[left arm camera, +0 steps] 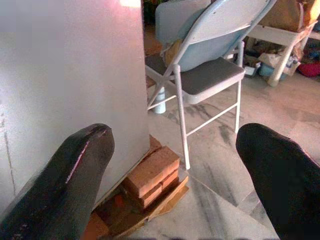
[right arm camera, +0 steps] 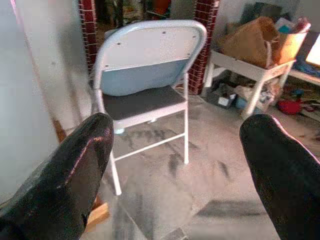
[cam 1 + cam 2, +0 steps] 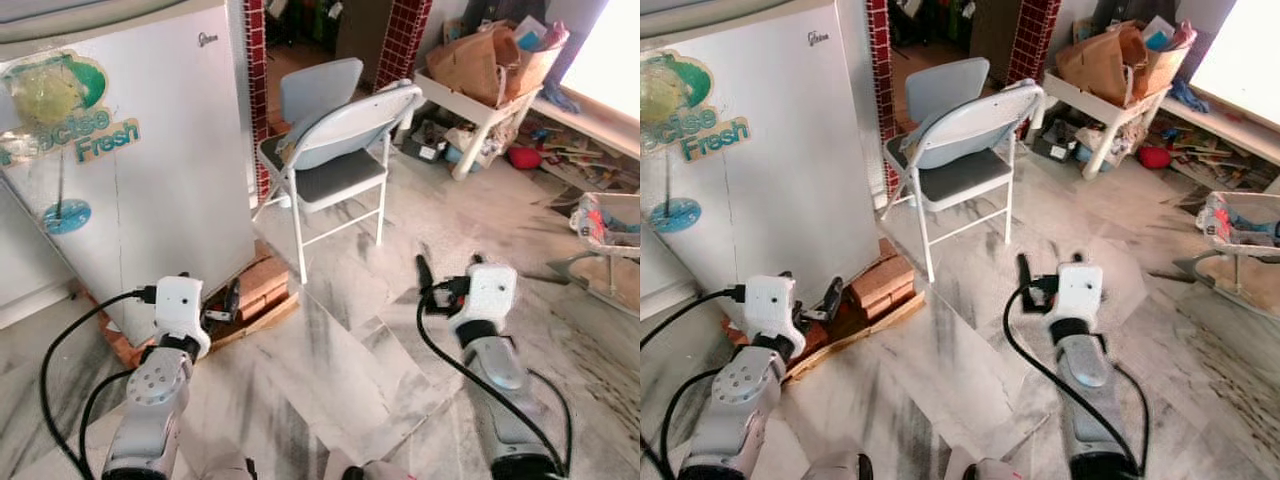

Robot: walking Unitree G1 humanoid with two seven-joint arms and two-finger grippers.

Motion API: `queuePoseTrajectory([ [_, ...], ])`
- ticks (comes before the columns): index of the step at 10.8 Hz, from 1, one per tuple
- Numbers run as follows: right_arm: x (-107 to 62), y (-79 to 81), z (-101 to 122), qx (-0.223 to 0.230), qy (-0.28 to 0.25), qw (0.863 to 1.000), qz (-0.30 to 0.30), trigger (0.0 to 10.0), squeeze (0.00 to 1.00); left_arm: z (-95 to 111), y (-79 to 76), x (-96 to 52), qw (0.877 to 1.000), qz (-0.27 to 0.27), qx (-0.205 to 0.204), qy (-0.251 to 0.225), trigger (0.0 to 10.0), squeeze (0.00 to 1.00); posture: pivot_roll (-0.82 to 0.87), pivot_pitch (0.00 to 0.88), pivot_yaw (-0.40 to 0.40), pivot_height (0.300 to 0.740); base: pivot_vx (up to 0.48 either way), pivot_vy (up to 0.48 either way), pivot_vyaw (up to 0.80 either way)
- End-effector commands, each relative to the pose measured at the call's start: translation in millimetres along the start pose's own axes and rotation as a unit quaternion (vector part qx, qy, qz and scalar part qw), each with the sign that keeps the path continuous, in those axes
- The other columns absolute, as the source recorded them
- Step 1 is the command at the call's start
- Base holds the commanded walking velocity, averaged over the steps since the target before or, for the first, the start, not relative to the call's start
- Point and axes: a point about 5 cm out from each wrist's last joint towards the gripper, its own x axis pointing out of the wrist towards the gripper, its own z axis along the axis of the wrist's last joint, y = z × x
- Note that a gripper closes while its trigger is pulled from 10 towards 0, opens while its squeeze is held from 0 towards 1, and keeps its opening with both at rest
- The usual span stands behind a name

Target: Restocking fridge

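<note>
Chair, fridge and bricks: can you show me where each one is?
chair (image 3: 335, 175): left eye view, on the grey seat.
fridge (image 3: 180, 170): left eye view, on its white side wall.
bricks (image 1: 152, 172): left wrist view, on the top brick under the fridge.

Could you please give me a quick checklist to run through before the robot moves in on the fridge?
1. Left gripper open, nothing held: ok.
2. Right gripper open, nothing held: ok.
3. Fridge within view, on the robot's left: ok.
4. Fridge door open or shut: cannot tell; the white side with the sticker faces the camera.
5. Fridge footing: it rests on bricks and a board; stability cannot tell.
6. Path: a folding chair stands close beside the fridge, not ok if the robot needs to pass there.
</note>
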Motion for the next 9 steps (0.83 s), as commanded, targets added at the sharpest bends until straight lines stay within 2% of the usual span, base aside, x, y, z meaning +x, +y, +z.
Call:
queuePoseTrajectory([
  [1,4.5,-1.6,6,-0.006,-0.01,1.0,-0.01,10.0,0.0,5,3.8,1.6,1.0,0.005,0.001,-0.007,10.0,0.0,0.05,0.041,-0.061,0.74,0.0,0.48,0.0],
  [4,5.0,-1.5,5,-0.021,-0.005,1.0,-0.009,10.0,0.0,12,4.8,5.8,1.0,0.001,0.011,-0.017,10.0,0.0,0.06,0.058,-0.049,0.74,0.0,0.48,0.0],
  [5,9.3,0.4,10,-0.016,-0.017,1.0,-0.009,10.0,0.0,17,2.3,8.2,1.0,-0.007,0.017,-0.025,10.0,0.0,0.06,0.065,-0.047,0.74,0.0,0.48,0.0],
  [8,12.6,-0.9,11,-0.004,-0.015,1.0,-0.015,10.0,0.0,16,1.8,5.9,0.999,-0.006,0.023,-0.024,10.0,0.0,0.07,0.067,-0.047,0.74,0.0,0.48,0.0],
  [9,12.4,-1.1,10,-0.009,-0.015,1.0,-0.014,10.0,0.0,13,0.3,3.5,1.0,-0.006,0.023,-0.021,10.0,0.0,0.07,0.068,-0.041,0.74,0.0,0.48,-0.8],
])
